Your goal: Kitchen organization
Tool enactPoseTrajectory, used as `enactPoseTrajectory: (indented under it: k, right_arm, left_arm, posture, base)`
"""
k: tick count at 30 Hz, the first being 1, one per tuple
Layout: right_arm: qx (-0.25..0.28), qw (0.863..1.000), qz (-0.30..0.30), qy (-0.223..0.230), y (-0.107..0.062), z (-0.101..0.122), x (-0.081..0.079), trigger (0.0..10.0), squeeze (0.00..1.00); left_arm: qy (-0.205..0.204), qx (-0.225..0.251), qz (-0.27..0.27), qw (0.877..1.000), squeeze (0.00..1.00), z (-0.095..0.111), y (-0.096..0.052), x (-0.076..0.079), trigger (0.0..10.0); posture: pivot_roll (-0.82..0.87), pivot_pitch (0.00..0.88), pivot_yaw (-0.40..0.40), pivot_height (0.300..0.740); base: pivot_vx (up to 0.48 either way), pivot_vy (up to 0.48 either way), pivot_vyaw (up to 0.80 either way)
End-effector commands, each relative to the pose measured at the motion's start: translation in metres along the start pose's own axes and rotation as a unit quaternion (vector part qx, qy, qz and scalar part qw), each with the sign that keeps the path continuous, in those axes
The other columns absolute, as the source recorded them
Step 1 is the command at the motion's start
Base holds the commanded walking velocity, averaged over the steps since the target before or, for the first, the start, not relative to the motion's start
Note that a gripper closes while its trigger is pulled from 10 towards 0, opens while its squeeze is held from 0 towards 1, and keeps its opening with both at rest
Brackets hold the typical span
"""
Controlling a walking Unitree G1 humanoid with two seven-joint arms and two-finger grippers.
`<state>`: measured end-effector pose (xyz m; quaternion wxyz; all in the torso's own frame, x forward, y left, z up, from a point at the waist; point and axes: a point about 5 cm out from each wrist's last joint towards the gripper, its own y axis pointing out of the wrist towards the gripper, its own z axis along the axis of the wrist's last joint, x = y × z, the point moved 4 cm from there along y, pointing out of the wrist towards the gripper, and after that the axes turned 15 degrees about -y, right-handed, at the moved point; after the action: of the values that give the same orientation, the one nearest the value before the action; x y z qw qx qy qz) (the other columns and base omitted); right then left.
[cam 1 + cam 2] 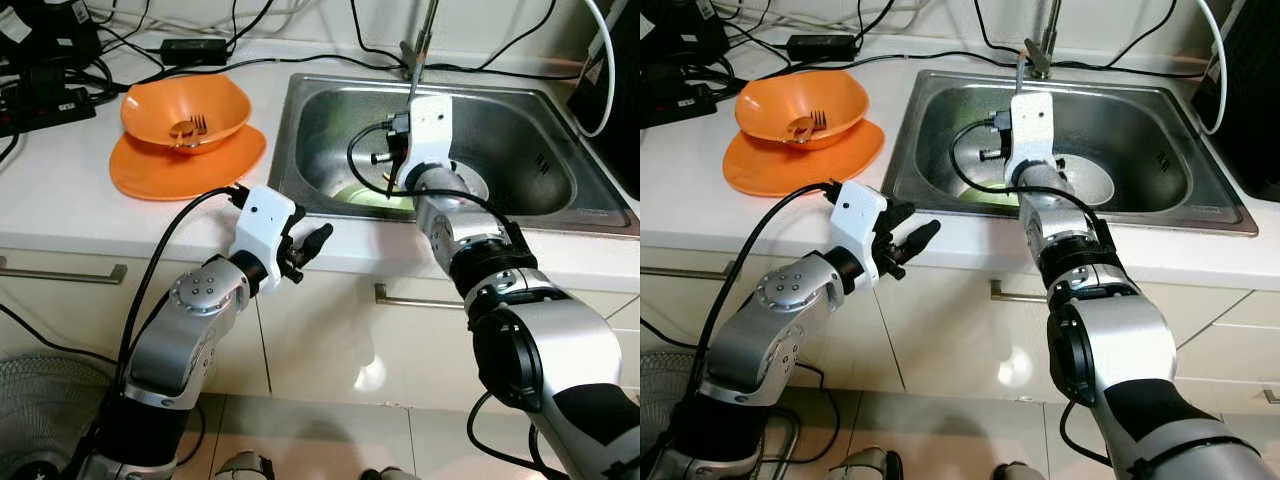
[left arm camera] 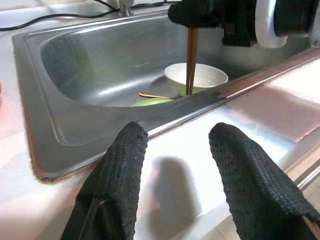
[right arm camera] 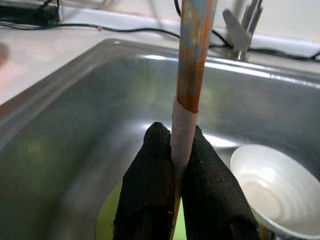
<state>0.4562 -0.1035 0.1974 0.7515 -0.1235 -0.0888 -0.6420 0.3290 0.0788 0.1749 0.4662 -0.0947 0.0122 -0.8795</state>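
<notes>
Right fingers (image 3: 172,170) pinch chopsticks (image 3: 192,65) over steel sink (image 1: 330,110); left fingers (image 2: 175,165) parted above white counter (image 1: 60,190)

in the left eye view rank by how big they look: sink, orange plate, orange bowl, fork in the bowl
1. Sink, by far the largest.
2. Orange plate.
3. Orange bowl, somewhat narrower than the plate it sits on.
4. Fork, smallest; part of it is hard to make out inside the bowl.
</notes>
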Motion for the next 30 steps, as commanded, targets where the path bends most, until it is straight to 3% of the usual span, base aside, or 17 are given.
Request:
enactPoseTrajectory:
  k: [1, 7, 8, 9, 28, 29, 30]
  right_arm:
    - [-0.001, 1.000, -0.001, 0.010, 0.002, 0.007, 0.004, 10.0, 0.00]
    - [-0.013, 1.000, 0.003, 0.008, 0.002, 0.004, 0.001, 10.0, 0.00]
    - [-0.015, 1.000, 0.003, 0.010, 0.002, 0.003, 0.001, 10.0, 0.26]
    - [-0.018, 1.000, 0.003, 0.011, 0.002, 0.001, 0.001, 10.0, 1.00]
    - [0.000, 1.000, 0.011, 0.016, 0.002, 0.009, -0.002, 10.0, 1.00]
    - [0.005, 1.000, 0.010, 0.010, 0.003, 0.011, -0.002, 10.0, 0.29]
    - [0.019, 1.000, 0.000, -0.005, 0.003, 0.016, 0.002, 10.0, 0.00]
  left_arm:
    - [0.002, 0.001, 0.001, 1.000, 0.00, 0.002, -0.001, 0.003, 10.0]
    - [-0.004, 0.003, 0.012, 1.000, 0.00, 0.003, -0.002, 0.001, 10.0]
    - [-0.004, 0.003, 0.012, 1.000, 0.00, 0.003, -0.002, 0.002, 10.0]
    - [-0.004, 0.003, 0.012, 1.000, 0.00, 0.002, -0.002, 0.002, 10.0]
    - [-0.010, 0.006, 0.016, 1.000, 0.00, 0.003, -0.001, 0.004, 10.0]
    - [-0.010, 0.008, 0.016, 1.000, 0.00, 0.003, -0.001, 0.004, 10.0]
    - [-0.010, 0.012, 0.019, 1.000, 0.00, 0.005, -0.001, 0.004, 10.0]
  posture:
    - [0.10, 0.042, -0.041, 0.732]
    - [0.10, 0.035, -0.044, 0.732]
    - [0.10, 0.035, -0.048, 0.732]
    - [0.11, 0.033, -0.050, 0.732]
    - [0.11, 0.022, -0.057, 0.732]
    - [0.11, 0.023, -0.057, 0.732]
    - [0.11, 0.023, -0.057, 0.732]
  base:
    - [0.000, 0.000, 0.00]
    - [0.000, 0.000, 0.00]
    - [0.000, 0.000, 0.00]
    - [0.000, 0.000, 0.00]
    - [0.000, 0.000, 0.00]
    - [0.000, 0.000, 0.00]
    - [0.000, 0.000, 0.00]
